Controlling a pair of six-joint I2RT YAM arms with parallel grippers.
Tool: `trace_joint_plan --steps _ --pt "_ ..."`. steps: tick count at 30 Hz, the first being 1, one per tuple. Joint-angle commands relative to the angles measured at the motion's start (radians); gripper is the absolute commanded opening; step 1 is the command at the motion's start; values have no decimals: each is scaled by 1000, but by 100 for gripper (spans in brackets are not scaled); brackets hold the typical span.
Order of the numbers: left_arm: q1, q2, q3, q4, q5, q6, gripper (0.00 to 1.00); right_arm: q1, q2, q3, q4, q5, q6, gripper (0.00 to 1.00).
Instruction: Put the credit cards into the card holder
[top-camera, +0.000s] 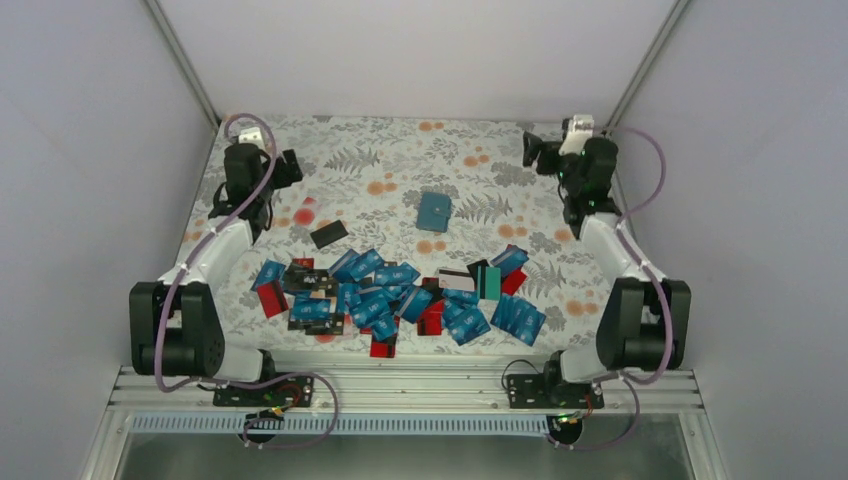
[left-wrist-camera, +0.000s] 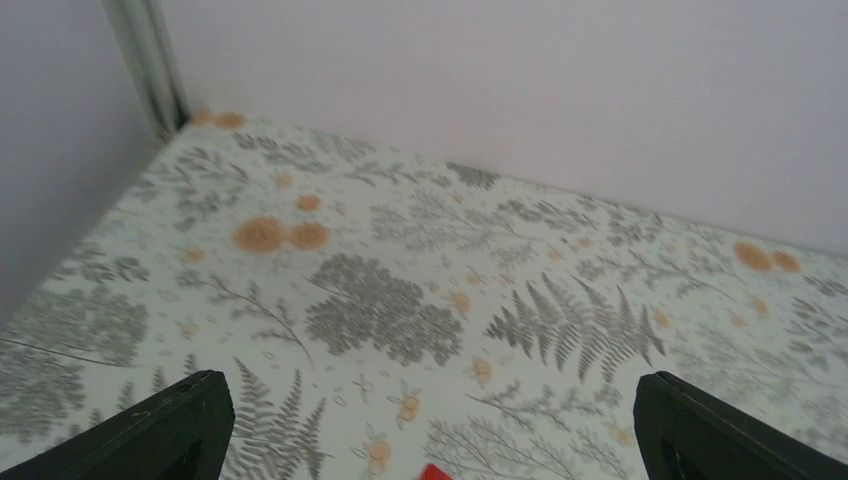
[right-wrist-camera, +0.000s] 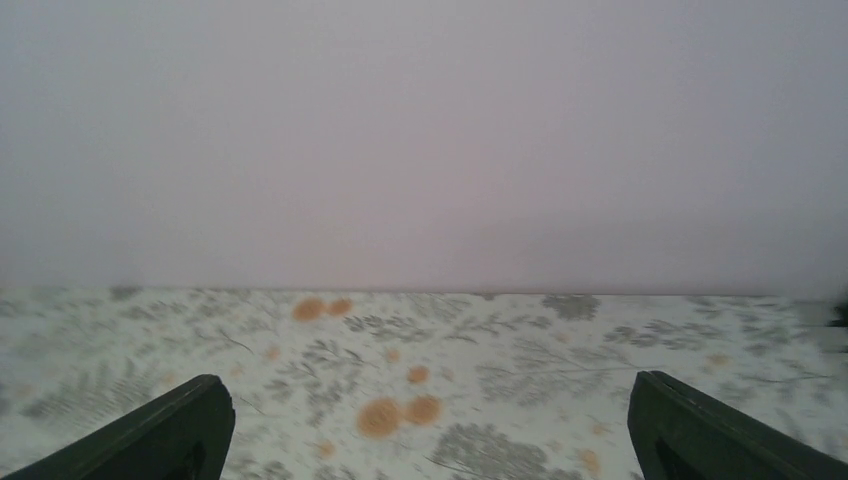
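1. table (top-camera: 390, 150): covered in a white cloth printed with grey ferns and orange blossoms. Pale walls stand on three sides. A metal rail (top-camera: 400, 385) runs along the near edge and carries both arm bases.

2. credit cards (top-camera: 397, 275): a loose, overlapping heap spread in a band across the near half of the table, between the two arms. They are mostly bright blue with white print, with several red and several black. One teal-green card (top-camera: 489, 282) lies in the right part of the band, just beside a red one. One black card (top-camera: 329, 234) lies alone, just beyond the heap's left end.

3. card holder (top-camera: 434, 211): a small teal-blue wallet, apparently folded shut. It lies flat near the table's centre, beyond the heap and apart from it.

4. left gripper (top-camera: 291, 168): sits at the far-left of the table, above the cloth and well apart from the heap and the card holder. It is released, jaws spread wide and holding nothing. Its wrist view shows black fingers (left-wrist-camera: 170, 430) at the lower corners, with patterned cloth between them.

5. right gripper (top-camera: 532, 150): sits at the far-right corner, above the cloth and well apart from the card holder. It is released, jaws spread wide and holding nothing. Its black fingers (right-wrist-camera: 170, 430) frame cloth and wall.

6. red spot (top-camera: 305, 214): lies on the cloth near the left gripper, too blurred to identify.
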Motion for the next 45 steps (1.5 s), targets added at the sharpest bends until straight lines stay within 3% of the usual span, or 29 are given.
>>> trace_joint_plan --steps 1,4,16,18,31,40,45 --pt "7 59 66 -192 228 -49 100 -14 187 267 -397 -149 172 100" --pt "-16 87 73 -200 376 -40 100 -11 359 428 -610 -192 176 100" --pt "-280 474 336 -263 650 -51 89 97 482 342 -527 -496 331 91" --pt "-310 539 397 -287 662 -52 85 120 501 341 -525 -496 346 91" --pt "-416 826 697 -394 663 -81 60 204 648 393 -554 -513 370 65" --pt "-442 933 791 -455 669 -65 49 223 681 400 -545 -527 384 51" --pt "-454 964 808 -455 689 -56 35 234 704 402 -533 -550 393 42"
